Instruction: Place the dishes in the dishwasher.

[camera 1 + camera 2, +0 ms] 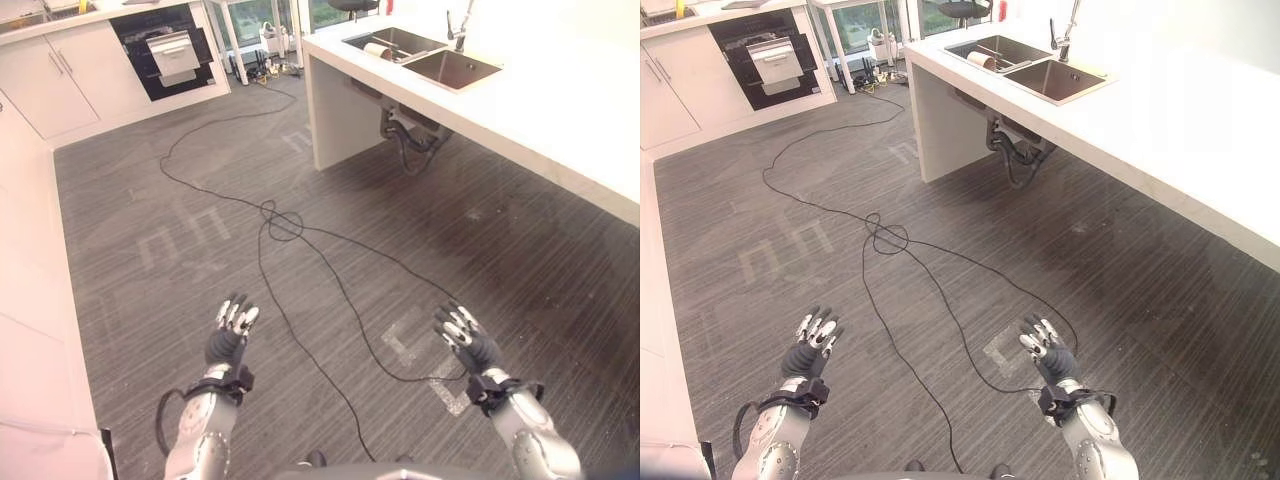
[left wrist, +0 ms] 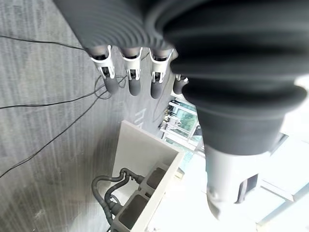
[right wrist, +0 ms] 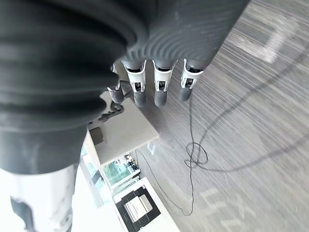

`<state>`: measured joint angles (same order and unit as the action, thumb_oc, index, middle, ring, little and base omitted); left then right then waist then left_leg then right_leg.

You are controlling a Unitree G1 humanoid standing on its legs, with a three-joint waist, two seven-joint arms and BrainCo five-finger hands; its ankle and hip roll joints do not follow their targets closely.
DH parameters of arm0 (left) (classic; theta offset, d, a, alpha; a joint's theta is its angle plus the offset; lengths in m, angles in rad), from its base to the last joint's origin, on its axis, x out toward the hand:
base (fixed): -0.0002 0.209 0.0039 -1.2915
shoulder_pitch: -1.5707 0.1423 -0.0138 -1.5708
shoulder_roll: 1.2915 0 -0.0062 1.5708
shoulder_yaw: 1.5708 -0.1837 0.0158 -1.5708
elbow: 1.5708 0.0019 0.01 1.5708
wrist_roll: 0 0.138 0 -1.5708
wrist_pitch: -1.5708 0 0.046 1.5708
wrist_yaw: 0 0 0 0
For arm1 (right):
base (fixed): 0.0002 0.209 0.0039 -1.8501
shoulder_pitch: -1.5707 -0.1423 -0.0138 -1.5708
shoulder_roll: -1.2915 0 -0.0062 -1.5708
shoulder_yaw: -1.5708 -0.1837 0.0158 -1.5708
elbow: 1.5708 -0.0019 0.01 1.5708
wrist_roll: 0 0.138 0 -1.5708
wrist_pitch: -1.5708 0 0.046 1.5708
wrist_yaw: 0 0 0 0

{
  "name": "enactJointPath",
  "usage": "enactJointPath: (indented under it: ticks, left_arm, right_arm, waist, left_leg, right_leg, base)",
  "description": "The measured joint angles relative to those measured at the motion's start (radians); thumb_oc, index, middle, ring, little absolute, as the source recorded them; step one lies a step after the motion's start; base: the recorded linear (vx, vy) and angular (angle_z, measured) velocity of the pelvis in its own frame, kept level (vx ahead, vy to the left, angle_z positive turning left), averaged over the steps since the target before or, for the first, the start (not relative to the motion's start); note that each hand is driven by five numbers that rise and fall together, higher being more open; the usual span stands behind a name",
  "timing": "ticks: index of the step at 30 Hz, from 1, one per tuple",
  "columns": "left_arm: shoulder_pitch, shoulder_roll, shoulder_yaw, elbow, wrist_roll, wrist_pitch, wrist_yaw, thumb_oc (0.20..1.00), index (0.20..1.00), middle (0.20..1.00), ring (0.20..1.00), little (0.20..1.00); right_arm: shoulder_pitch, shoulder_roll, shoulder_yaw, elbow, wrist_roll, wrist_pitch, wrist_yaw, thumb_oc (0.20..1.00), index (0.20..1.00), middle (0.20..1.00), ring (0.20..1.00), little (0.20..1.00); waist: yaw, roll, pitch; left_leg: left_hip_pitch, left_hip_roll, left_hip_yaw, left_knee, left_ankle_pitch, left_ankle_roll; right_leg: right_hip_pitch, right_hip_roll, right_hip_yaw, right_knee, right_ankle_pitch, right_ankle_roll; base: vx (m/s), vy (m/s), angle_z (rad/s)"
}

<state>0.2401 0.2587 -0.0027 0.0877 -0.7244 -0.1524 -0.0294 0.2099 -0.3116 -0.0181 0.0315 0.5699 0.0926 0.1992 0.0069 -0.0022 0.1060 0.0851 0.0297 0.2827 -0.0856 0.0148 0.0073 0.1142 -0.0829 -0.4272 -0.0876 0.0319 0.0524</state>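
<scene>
**Q:** What have your fingers got hold of?

**A:** Nothing. My left hand [image 1: 232, 335] and my right hand [image 1: 462, 337] both hang in front of me above the grey floor [image 1: 180, 230]. My fingers [image 2: 134, 82] are loosely extended and spread, and the wrist views show only the floor and the rest of the room past their dark tips.

**Q:** Then where are the dishes?

**A:** Far ahead of my fingertips and off to the right, on the white surface [image 1: 560, 110] that runs away from me along that side. It holds a double sink [image 1: 425, 56], and in the farther basin I can make out one pale, roundish item [image 1: 378, 49]. It may be a dish or a cup, but it is too small for me to tell which.

**Q:** And the dishwasher?

**A:** Ahead and to the left of my fingers, against the far cabinets [image 1: 60, 75], there is a dark closed appliance [image 1: 165, 50] with a light towel hanging on its front. I take that to be the dishwasher. It stands well apart from the sink, with open floor between them.

**Q:** Which hand is closer to the dish?

**A:** The right one, since the sink lies on its side. Neither hand is anywhere near reaching it, so I judge that I have to walk forward and to the right before I can use my fingers.
</scene>
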Motion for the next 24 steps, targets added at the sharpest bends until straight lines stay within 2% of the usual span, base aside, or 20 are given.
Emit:
enactJointPath:
  ticks: [3,6,9,10,11,12,13,14,15,16,17,18,19,20,21,22,23,24]
  left_arm:
    - [-0.004,0.041,0.001,-0.041,-0.003,-0.014,-0.043,1.000,1.000,1.000,1.000,1.000]
    - [-0.010,0.038,0.001,-0.042,-0.003,-0.025,-0.052,1.000,1.000,1.000,1.000,1.000]
    - [-0.016,0.026,0.003,-0.051,-0.045,-0.024,-0.056,1.000,1.000,1.000,1.000,1.000]
    - [-0.021,0.032,0.006,-0.053,-0.044,-0.024,-0.055,1.000,1.000,1.000,1.000,1.000]
    - [-0.016,0.034,0.008,-0.053,-0.045,-0.024,-0.054,1.000,1.000,1.000,1.000,1.000]
    - [-0.016,0.034,0.010,-0.050,-0.046,-0.022,-0.052,1.000,1.000,1.000,1.000,1.000]
    - [-0.018,0.030,0.011,-0.049,-0.061,-0.024,-0.060,1.000,1.000,1.000,1.000,1.000]
    - [-0.010,0.022,0.008,-0.046,-0.064,-0.024,-0.063,1.000,1.000,1.000,1.000,1.000]
    - [-0.007,0.020,0.007,-0.046,-0.079,-0.026,-0.065,1.000,1.000,1.000,1.000,1.000]
    - [-0.001,0.019,0.002,-0.046,-0.083,-0.032,-0.062,1.000,1.000,1.000,1.000,1.000]
    - [0.008,0.015,-0.007,-0.047,-0.084,-0.044,-0.061,1.000,1.000,1.000,1.000,1.000]
    - [0.007,0.015,-0.029,-0.049,-0.084,-0.059,-0.060,1.000,1.000,1.000,1.000,1.000]
    - [0.014,0.005,-0.047,-0.050,-0.084,-0.080,-0.063,1.000,1.000,1.000,1.000,1.000]
    - [0.028,-0.008,-0.045,-0.048,-0.091,-0.089,-0.071,1.000,1.000,1.000,1.000,1.000]
    - [0.028,0.001,-0.043,-0.054,-0.126,-0.089,-0.088,1.000,1.000,1.000,1.000,1.000]
    - [0.017,0.015,-0.030,-0.099,-0.191,-0.084,-0.114,1.000,1.000,1.000,1.000,1.000]
    - [-0.011,0.013,-0.029,-0.106,-0.211,-0.085,-0.133,1.000,1.000,1.000,1.000,1.000]
    - [-0.060,0.020,-0.045,-0.114,-0.209,-0.084,-0.143,1.000,1.000,1.000,1.000,1.000]
  right_arm:
    - [-0.023,-0.039,-0.040,-0.011,0.001,-0.028,0.004,1.000,1.000,1.000,1.000,1.000]
    - [-0.025,-0.051,-0.040,-0.032,0.001,-0.040,0.002,1.000,1.000,1.000,1.000,1.000]
    - [-0.031,-0.053,-0.040,-0.048,-0.008,-0.043,0.006,1.000,1.000,1.000,1.000,1.000]
    - [-0.040,-0.058,-0.040,-0.059,-0.027,-0.043,0.025,1.000,1.000,1.000,1.000,1.000]
    - [-0.043,-0.079,-0.039,-0.090,-0.038,-0.046,0.037,1.000,1.000,1.000,1.000,1.000]
    - [-0.057,-0.109,-0.039,-0.101,-0.046,-0.051,0.047,1.000,1.000,1.000,1.000,1.000]
    - [-0.091,-0.126,-0.062,-0.100,-0.049,-0.061,0.046,1.000,1.000,1.000,1.000,1.000]
    - [-0.109,-0.113,-0.089,-0.094,-0.048,-0.068,0.041,1.000,1.000,1.000,1.000,1.000]
    - [-0.122,-0.114,-0.093,-0.090,-0.048,-0.079,0.037,1.000,1.000,1.000,1.000,1.000]
    - [-0.127,-0.115,-0.087,-0.090,-0.048,-0.080,0.036,1.000,1.000,1.000,1.000,1.000]
    - [-0.112,-0.116,-0.072,-0.097,-0.048,-0.080,0.039,1.000,1.000,1.000,1.000,1.000]
    - [-0.073,-0.120,-0.075,-0.124,-0.047,-0.084,0.044,1.000,1.000,1.000,1.000,1.000]
    - [-0.034,-0.128,-0.075,-0.137,-0.048,-0.087,0.049,1.000,1.000,1.000,1.000,1.000]
    - [-0.023,-0.134,-0.076,-0.139,-0.045,-0.085,0.049,1.000,1.000,1.000,1.000,1.000]
    - [-0.021,-0.134,-0.076,-0.150,-0.038,-0.086,0.049,1.000,1.000,1.000,1.000,1.000]
    - [-0.022,-0.121,-0.082,-0.199,-0.018,-0.087,0.055,1.000,1.000,1.000,1.000,1.000]
    - [-0.048,-0.105,-0.084,-0.206,0.002,-0.093,0.054,1.000,1.000,1.000,1.000,1.000]
    - [-0.063,-0.078,-0.075,-0.236,0.002,-0.100,0.049,1.000,1.000,1.000,1.000,1.000]
  waist:
    - [-0.002,0.007,0.002]
    - [-0.003,0.011,0.006]
    - [-0.004,-0.002,0.021]
    - [-0.004,-0.032,0.053]
    - [0.000,-0.047,0.074]
    - [0.002,-0.046,0.089]
    - [0.002,-0.040,0.117]
    - [-0.002,-0.032,0.120]
    - [-0.003,-0.019,0.123]
    - [-0.003,0.007,0.126]
    - [-0.001,0.026,0.128]
    - [-0.004,0.037,0.127]
    - [-0.002,0.045,0.131]
    - [-0.002,0.035,0.138]
    - [-0.006,0.001,0.141]
    - [-0.003,-0.062,0.137]
    - [-0.001,-0.074,0.133]
    - [0.001,-0.082,0.120]
  left_leg:
    - [0.000,0.003,0.000,0.000,-0.001,-0.002]
    - [-0.002,0.005,0.000,0.005,-0.003,-0.007]
    - [-0.048,0.020,0.005,0.110,-0.037,-0.042]
    - [-0.115,0.032,0.024,0.261,-0.049,-0.060]
    - [-0.183,0.059,0.054,0.409,-0.048,-0.064]
    - [-0.248,0.095,0.058,0.545,-0.041,-0.075]
    - [-0.374,0.172,0.051,0.782,-0.016,-0.124]
    - [-0.428,0.210,0.060,0.809,-0.025,-0.116]
    - [-0.426,0.231,0.090,0.683,-0.027,-0.113]
    - [-0.383,0.253,0.117,0.457,-0.019,-0.119]
    - [-0.308,0.254,0.112,0.203,0.005,-0.133]
    - [-0.292,0.256,0.087,0.097,0.033,-0.141]
    - [-0.298,0.270,0.024,0.067,0.054,-0.143]
    - [-0.293,0.282,0.003,0.155,0.053,-0.136]
    - [-0.281,0.267,0.040,0.221,0.079,-0.116]
    - [-0.267,0.231,0.122,0.350,0.042,-0.069]
    - [-0.269,0.216,0.119,0.424,-0.020,-0.034]
    - [-0.239,0.172,0.105,0.456,-0.092,-0.007]
  right_leg:
    - [0.000,0.003,0.000,0.000,-0.003,-0.002]
    - [0.000,0.005,0.000,0.000,-0.008,-0.003]
    - [0.000,0.007,-0.004,0.003,-0.022,-0.008]
    - [-0.001,-0.008,-0.004,0.016,-0.050,-0.029]
    - [-0.002,-0.007,-0.002,0.024,-0.055,-0.040]
    - [-0.012,-0.006,-0.001,0.051,-0.070,-0.053]
    - [0.005,0.011,-0.008,0.057,-0.084,-0.067]
    - [0.012,0.021,-0.015,0.055,-0.090,-0.072]
    - [0.023,0.036,-0.017,0.057,-0.099,-0.063]
    - [0.042,0.062,-0.009,0.057,-0.112,-0.060]
    - [0.078,0.078,0.004,0.056,-0.118,-0.036]
    - [0.102,0.078,0.007,0.062,-0.129,-0.020]
    - [0.117,0.073,0.018,0.076,-0.143,-0.005]
    - [0.147,0.046,0.037,0.111,-0.188,0.026]
    - [0.164,-0.001,0.039,0.146,-0.222,0.053]
    - [0.198,-0.083,0.046,0.203,-0.261,0.082]
    - [0.186,-0.133,0.045,0.293,-0.255,0.074]
    - [0.190,-0.178,0.048,0.359,-0.162,0.035]
  base:
    - [0.04,-0.094,0.00]
    - [0.07,-0.125,0.00]
    - [0.12,-0.213,0.05]
    - [0.14,-0.236,0.08]
    - [0.20,-0.201,0.06]
    - [0.24,-0.057,0.04]
    - [0.46,0.111,0.08]
    - [0.53,0.237,0.11]
    - [0.57,0.287,-0.02]
    - [0.46,0.326,-0.19]
    - [0.48,0.367,-0.23]
    - [0.61,0.432,-0.27]
    - [0.64,0.439,-0.38]
    - [0.76,0.507,-0.45]
    - [0.62,0.432,-0.41]
    - [0.69,0.444,-0.12]
    - [0.57,0.394,0.23]
    - [0.62,0.523,0.48]
